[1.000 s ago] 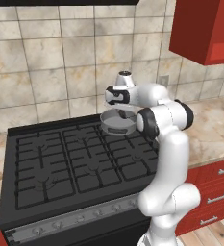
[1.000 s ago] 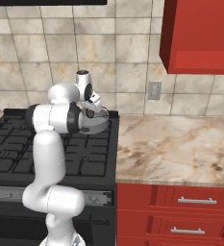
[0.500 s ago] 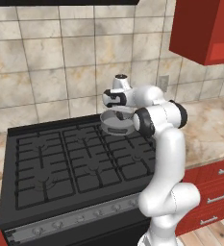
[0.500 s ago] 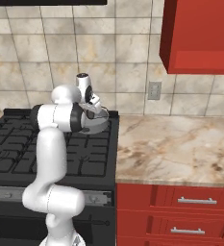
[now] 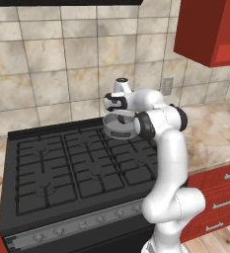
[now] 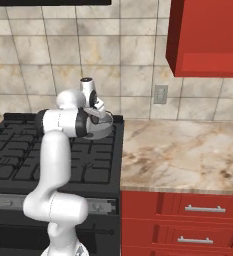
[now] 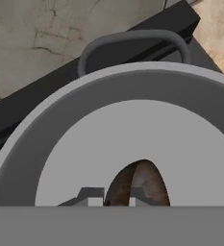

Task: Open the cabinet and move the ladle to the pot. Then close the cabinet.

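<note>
stove (image 5: 72, 173): black gas range, near and left, its grates running back to the tiled wall.
counter (image 6: 188, 152): marbled stone, right of the stove, above red drawers (image 6: 188, 220).
pot (image 5: 117, 127): shallow grey, on the far right burner; loop handle toward the wall in the hand view.
gripper (image 7: 117, 198): poised over the pot, fingers clenched on the ladle.
ladle (image 7: 136, 185): dark brown bowl end, inside the pot's rim.
cabinet (image 6: 208, 35): red wall unit, far upper right, above the counter.
</note>
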Controlling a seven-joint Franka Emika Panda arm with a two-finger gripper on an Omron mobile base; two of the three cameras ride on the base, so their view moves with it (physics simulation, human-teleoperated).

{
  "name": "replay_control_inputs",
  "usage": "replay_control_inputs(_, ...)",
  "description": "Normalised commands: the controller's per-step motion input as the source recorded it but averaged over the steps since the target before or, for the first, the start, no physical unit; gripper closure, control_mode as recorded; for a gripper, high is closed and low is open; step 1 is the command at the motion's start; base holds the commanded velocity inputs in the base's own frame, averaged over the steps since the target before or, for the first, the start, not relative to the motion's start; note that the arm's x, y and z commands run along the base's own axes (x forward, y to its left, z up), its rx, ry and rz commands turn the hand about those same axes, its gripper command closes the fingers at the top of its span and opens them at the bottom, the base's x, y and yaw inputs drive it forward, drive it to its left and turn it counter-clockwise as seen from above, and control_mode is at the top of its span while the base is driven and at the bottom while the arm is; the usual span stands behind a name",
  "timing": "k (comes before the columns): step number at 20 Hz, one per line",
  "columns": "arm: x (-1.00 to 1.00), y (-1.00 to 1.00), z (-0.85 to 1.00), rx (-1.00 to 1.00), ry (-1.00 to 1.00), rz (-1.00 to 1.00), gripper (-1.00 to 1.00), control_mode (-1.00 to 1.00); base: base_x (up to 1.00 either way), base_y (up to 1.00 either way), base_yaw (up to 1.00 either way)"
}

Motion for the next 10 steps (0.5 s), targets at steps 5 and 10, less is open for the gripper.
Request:
replay_control_inputs(5,0.09,0.01,-0.03,0.0,0.0,0.0,-1.0,-1.0,0.0,0.0,0.0)
replay_control_inputs(10,0.0,0.0,0.0,0.0,0.0,0.0,-1.0,-1.0,0.0,0.0,0.0)
